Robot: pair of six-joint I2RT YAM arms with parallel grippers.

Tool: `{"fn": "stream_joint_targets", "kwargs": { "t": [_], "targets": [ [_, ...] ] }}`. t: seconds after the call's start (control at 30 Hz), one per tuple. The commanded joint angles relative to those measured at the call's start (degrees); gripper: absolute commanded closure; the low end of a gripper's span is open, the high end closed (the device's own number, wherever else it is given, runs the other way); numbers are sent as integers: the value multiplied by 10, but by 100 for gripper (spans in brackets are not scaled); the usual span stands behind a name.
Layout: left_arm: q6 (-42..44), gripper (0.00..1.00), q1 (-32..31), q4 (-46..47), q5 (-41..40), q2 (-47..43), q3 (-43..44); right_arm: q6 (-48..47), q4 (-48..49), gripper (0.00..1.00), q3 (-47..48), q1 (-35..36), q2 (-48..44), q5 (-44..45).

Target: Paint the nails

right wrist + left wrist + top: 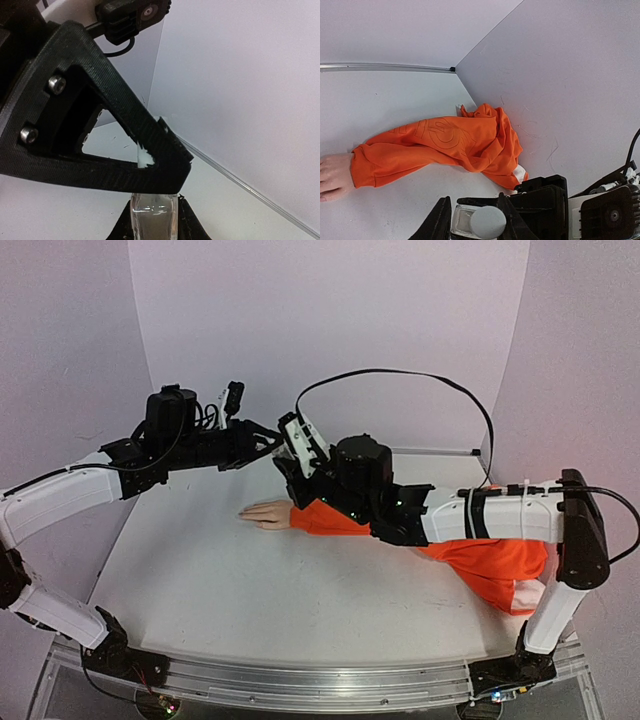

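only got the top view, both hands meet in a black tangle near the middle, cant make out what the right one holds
observer: The right wrist view shows it. The right hand is shut on a small clear bottle, with the glass sitting between its two fingers.
operator: ok and is the left one on that bottle too
observer: In the left wrist view the left hand has its fingers on either side of a pale round cap. I cannot tell whether they clamp it.
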Motion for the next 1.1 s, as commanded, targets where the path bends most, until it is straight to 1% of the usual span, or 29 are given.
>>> {"fn": "stream_joint_targets", "kwargs": {
  "t": [0.0,0.07,0.13,0.27,0.37,0.43,0.5,0.53,0.57,0.67,0.73,0.77,0.87,0.97,1.0,1.07],
  "targets": [
    [10,71,-3,18,-7,-6,29,-4,37,100,31,6,1,11],
    [11,78,-4,18,-3,-6,29,-2,38,100,31,7,0,7],
    [11,80,-4,18,5,-6,26,1,37,100,32,7,0,4],
    [15,88,-7,19,35,-4,17,10,39,100,30,7,-6,-13],
    [26,99,-8,20,74,-3,6,10,48,100,25,6,-18,-57],
    [37,100,-7,22,115,0,0,13,51,100,21,1,-31,-105],
    [58,100,-9,28,162,5,-3,22,55,100,14,-10,-50,-190],
    [71,100,-9,37,189,8,-8,34,58,100,10,-21,-58,-246],
    [84,100,-9,52,221,10,-12,48,63,100,6,-35,-67,-323],
    [133,100,-9,86,338,20,-21,143,110,100,3,-95,-79,-546],
    [166,100,-9,90,385,24,-22,210,161,100,-1,-115,-81,-643],
    [182,100,-9,91,396,26,-23,246,183,100,-1,-120,-81,-674],
    [202,100,-7,90,425,41,-10,283,209,100,-3,-121,-82,-705],
    [198,100,-7,91,414,50,8,284,209,100,-25,-126,-91,-675],
    [195,96,-7,91,397,49,10,283,209,100,-36,-131,-96,-659],
    [187,85,0,91,371,39,6,270,205,100,-58,-140,-107,-615]
  ]
}}
